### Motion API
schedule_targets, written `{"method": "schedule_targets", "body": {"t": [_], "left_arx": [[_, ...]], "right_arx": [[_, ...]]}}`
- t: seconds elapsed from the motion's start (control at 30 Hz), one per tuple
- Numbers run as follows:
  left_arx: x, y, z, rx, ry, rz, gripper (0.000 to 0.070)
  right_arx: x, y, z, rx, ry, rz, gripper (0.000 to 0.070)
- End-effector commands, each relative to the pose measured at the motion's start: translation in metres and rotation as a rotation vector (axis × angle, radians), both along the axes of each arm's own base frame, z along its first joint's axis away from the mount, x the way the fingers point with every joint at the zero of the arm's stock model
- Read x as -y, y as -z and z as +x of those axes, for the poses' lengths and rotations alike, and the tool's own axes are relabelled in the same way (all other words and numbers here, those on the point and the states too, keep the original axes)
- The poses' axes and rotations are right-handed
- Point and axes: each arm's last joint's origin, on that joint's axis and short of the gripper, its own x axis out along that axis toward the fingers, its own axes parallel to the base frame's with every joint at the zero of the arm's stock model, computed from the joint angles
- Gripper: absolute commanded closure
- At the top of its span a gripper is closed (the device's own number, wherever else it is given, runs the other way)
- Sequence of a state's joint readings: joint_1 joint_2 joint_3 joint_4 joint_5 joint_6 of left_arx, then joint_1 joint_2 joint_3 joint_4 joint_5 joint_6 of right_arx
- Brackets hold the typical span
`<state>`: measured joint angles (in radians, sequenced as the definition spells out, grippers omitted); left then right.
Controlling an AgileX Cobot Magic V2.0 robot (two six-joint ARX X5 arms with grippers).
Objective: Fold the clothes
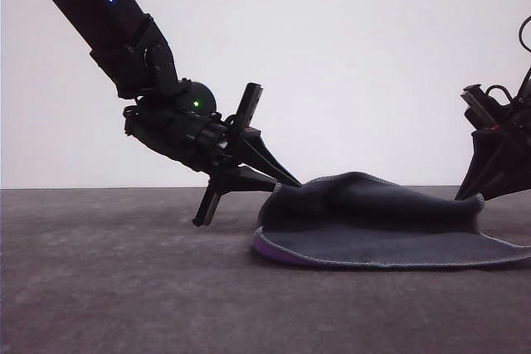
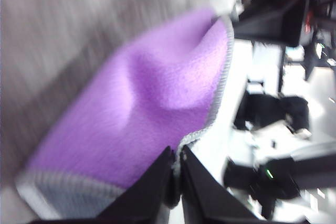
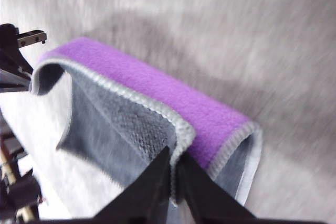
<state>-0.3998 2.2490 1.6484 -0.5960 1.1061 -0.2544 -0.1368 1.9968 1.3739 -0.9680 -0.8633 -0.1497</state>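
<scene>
We count one cloth (image 1: 373, 221) on one table (image 1: 124, 288). Two arms, two grippers: left gripper (image 1: 286, 180), right gripper (image 1: 481, 196).

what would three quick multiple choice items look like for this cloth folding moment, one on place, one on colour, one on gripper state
1. Where is the cloth's far edge?
A. flat on the table
B. lifted off the table between the two grippers
C. hanging over the table's edge

2. What colour is the cloth face seen in the left wrist view?
A. bright purple
B. green
C. white

3. What is the left gripper doing?
A. open above the cloth
B. shut on nothing
C. shut on the cloth's edge

Answers: 1 B, the front view shows the far edge raised from the left gripper to the right gripper while the near edge lies on the table. 2 A, purple fabric with grey stitched edging. 3 C, the fingers pinch the stitched hem.
</scene>
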Motion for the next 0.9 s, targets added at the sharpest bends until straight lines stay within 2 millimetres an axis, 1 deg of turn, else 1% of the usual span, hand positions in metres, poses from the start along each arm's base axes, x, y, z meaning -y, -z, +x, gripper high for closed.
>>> {"method": "schedule_targets", "body": {"t": [0.0,0.33,0.4,0.47,0.53,0.63,0.73,0.87], "left_arx": [[0.002,0.005,0.001,0.021,0.043,-0.020,0.0682],[-0.006,0.009,-0.016,-0.065,0.111,0.031,0.0667],[-0.007,0.009,-0.019,-0.078,0.123,0.038,0.0634],[-0.007,0.009,-0.021,-0.093,0.126,0.045,0.0580],[-0.008,0.009,-0.023,-0.101,0.132,0.047,0.0533],[-0.009,0.009,-0.025,-0.119,0.136,0.054,0.0527],[-0.008,0.009,-0.027,-0.128,0.143,0.057,0.0497],[-0.008,0.009,-0.029,-0.140,0.155,0.062,0.0496]], "right_arx": [[0.000,0.004,0.004,0.011,-0.031,0.003,0.0690],[0.006,-0.006,-0.005,-0.067,-0.061,0.020,0.0685],[0.006,-0.007,-0.007,-0.084,-0.065,0.022,0.0672],[0.006,-0.008,-0.008,-0.094,-0.070,0.025,0.0634],[0.005,-0.009,-0.010,-0.107,-0.081,0.029,0.0619],[0.005,-0.009,-0.013,-0.124,-0.092,0.034,0.0619],[0.005,-0.010,-0.014,-0.135,-0.096,0.033,0.0619],[0.005,-0.010,-0.016,-0.153,-0.102,0.019,0.0619]]}}
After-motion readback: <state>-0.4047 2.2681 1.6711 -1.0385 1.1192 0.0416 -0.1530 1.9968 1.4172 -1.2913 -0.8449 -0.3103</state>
